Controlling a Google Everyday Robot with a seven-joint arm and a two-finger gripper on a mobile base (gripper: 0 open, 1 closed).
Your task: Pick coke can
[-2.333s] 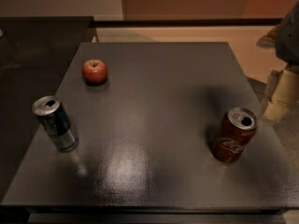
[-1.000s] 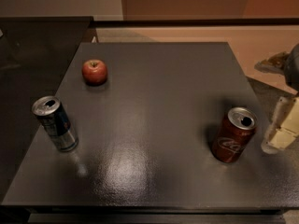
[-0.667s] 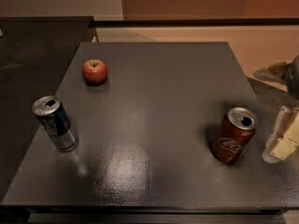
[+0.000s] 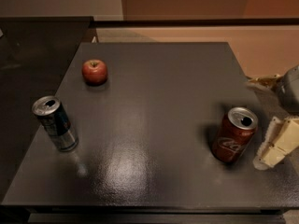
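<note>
My gripper (image 4: 274, 147) hangs at the right edge of the counter (image 4: 159, 101), toward the near right corner, low over the surface and partly cut off by the border of the view. It is spread wide open, and it holds nothing that I can see. The coke can (image 4: 233, 135) stands on its base just to the left of the gripper, close to the right edge and nearer the front edge than the back. Its silver top with the open hole faces up and the white script shows on its dark red side. A thin dark strip of counter shows between the can and my gripper. Well apart from both, a silver-and-blue can (image 4: 54, 123) stands near the left edge, and a red apple (image 4: 95, 72) sits toward the far left corner.
</note>
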